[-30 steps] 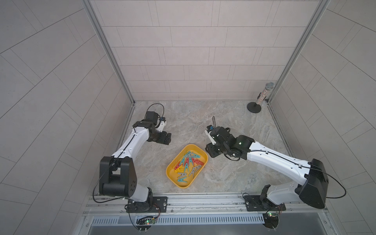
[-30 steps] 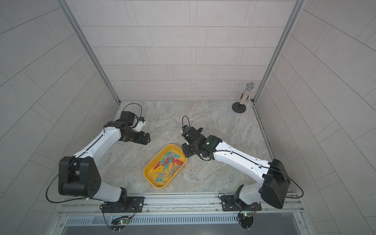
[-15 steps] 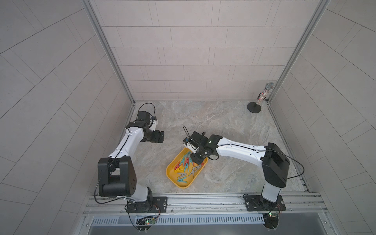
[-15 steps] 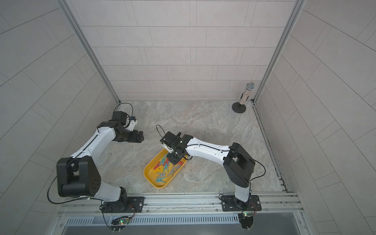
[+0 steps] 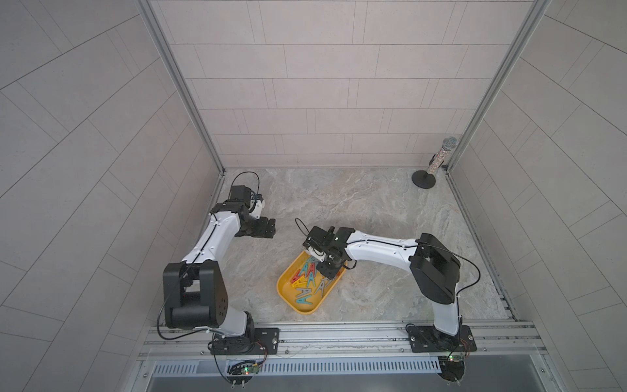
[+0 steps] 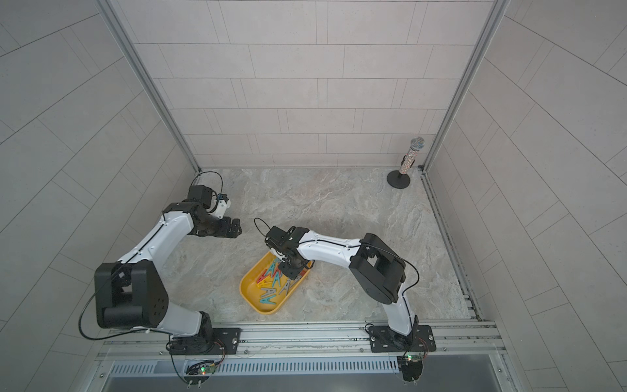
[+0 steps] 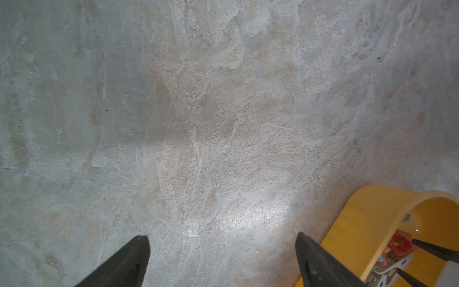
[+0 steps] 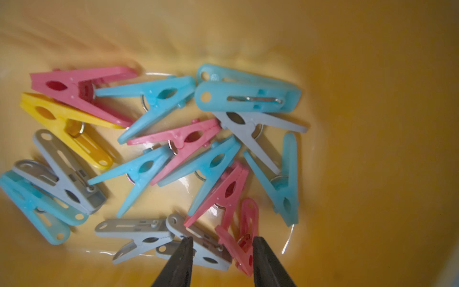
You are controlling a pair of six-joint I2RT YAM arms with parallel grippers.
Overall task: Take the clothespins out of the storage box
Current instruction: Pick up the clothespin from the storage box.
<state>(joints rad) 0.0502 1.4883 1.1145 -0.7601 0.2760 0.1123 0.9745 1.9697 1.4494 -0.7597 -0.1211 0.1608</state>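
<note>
Clothespins (image 8: pixel 216 161), six blue, four pink, four grey, one yellow, left gripper (image 7: pixel 221 237) spread wide, right gripper (image 8: pixel 222 238) half-spread

**Where everything sits**

The storage box (image 5: pixel 284 291) lies front and centre on the worktop (image 5: pixel 373 210), clothespins (image 5: pixel 307 281) heaped inside. My right claw (image 8: pixel 221 239) hangs over its far end. My left claw (image 5: pixel 269 228) sits behind and left, apart from it. A microphone stand (image 5: pixel 424 178) occupies the far right corner.

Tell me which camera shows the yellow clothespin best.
Right wrist view: the yellow clothespin is close and sharp, partly under a pink one. Both top views show it small in the yellow storage box. Left wrist shows only a box corner.
</note>
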